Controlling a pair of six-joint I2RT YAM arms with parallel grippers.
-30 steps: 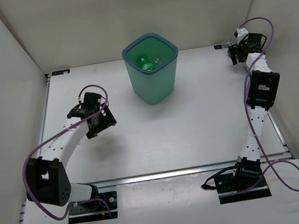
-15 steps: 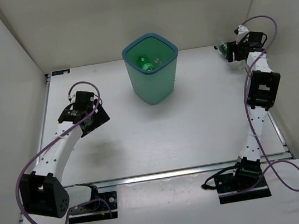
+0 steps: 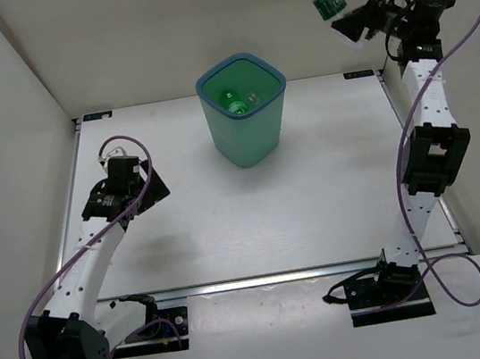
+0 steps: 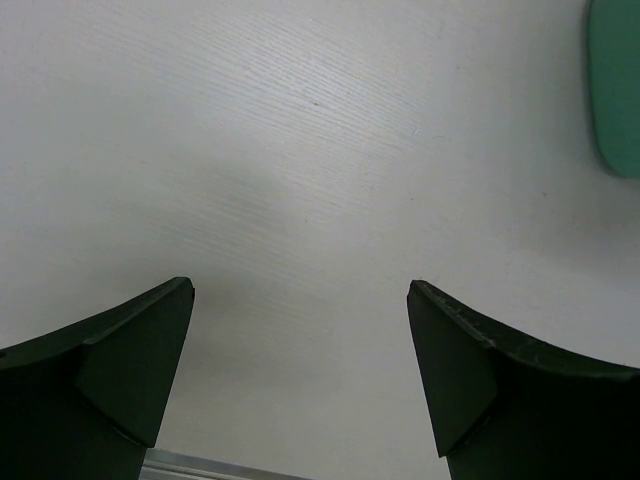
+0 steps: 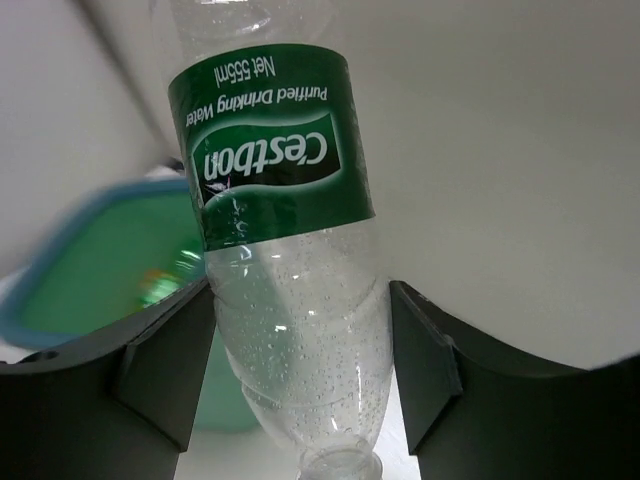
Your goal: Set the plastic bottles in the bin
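The clear bottle with the green label [image 5: 280, 240] is clamped between the fingers of my right gripper [image 5: 300, 345], neck down, high in the air. The teal bin [image 3: 247, 138] sits below and to that gripper's left, with a green bottle [image 3: 233, 99] inside it. My left gripper [image 4: 300, 300] hangs with jaws spread wide over bare table [image 4: 300, 150], the bin's edge ahead to its right.

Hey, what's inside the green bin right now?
From above, the bin holds a green bottle with a clear item beside it. Its near wall covers the rest of the floor, so more bottles may lie there unseen.
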